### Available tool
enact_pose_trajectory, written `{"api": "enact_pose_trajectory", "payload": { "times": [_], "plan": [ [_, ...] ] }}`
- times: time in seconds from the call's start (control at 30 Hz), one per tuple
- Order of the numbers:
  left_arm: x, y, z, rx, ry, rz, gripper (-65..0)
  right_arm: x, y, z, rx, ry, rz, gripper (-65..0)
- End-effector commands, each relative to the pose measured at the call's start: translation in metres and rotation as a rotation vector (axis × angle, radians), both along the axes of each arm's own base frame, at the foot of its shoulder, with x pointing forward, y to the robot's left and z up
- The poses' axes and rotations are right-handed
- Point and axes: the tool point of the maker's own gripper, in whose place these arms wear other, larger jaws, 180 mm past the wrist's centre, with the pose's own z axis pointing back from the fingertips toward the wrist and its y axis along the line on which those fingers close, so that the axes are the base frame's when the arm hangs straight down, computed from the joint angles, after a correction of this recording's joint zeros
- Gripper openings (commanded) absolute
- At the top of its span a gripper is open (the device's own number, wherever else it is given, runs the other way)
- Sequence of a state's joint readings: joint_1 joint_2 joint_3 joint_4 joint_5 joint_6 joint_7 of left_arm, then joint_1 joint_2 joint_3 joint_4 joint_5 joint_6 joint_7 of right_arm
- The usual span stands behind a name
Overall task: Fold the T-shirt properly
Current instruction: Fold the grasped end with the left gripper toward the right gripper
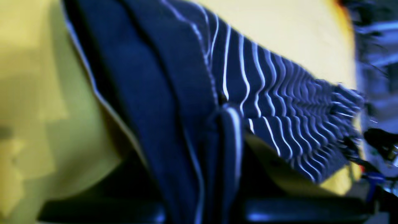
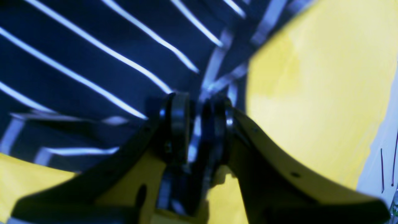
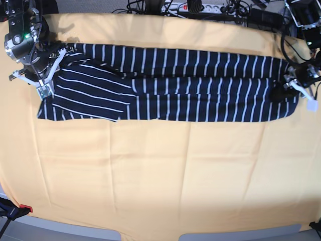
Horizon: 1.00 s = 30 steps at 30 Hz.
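Observation:
The dark navy T-shirt with thin white stripes lies stretched in a long band across the far part of the table. Its left end is folded over at an angle. My right gripper stands at that left end. The right wrist view shows its round pads apart above the striped fabric. My left gripper is at the shirt's right end. In the blurred left wrist view, a bunched ridge of the shirt runs down between the fingers, gathered and lifted off the cloth.
A yellow-orange cloth covers the whole table under the shirt. Cables and a power strip run along the back edge. A red-tipped clamp sits at the front left corner. The table's front edge curves along the bottom.

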<state>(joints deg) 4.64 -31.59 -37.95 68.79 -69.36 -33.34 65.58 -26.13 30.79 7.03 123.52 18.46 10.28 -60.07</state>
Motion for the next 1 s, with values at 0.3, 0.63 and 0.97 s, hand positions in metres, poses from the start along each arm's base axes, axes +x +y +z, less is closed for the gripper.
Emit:
{"api": "enact_pose_trajectory", "payload": {
  "times": [0.3, 0.63, 0.97],
  "plan": [
    [0.004, -0.001, 0.052, -0.076, -0.101, -0.111, -65.0, 0.005, 0.016, 0.008, 0.087, -0.023, 0.046, -47.9],
    [0.009, -0.044, 0.094, 0.035, -0.216, -0.280, -65.0, 0.006, 0.021, 0.009, 0.102, -0.040, 0.059, -47.9],
    [-0.015, -0.177, 0.122, 0.020, -0.439, -0.629, -65.0, 0.002, 0.035, 0.002, 0.148, -0.033, 0.059, -47.9]
  ]
}}
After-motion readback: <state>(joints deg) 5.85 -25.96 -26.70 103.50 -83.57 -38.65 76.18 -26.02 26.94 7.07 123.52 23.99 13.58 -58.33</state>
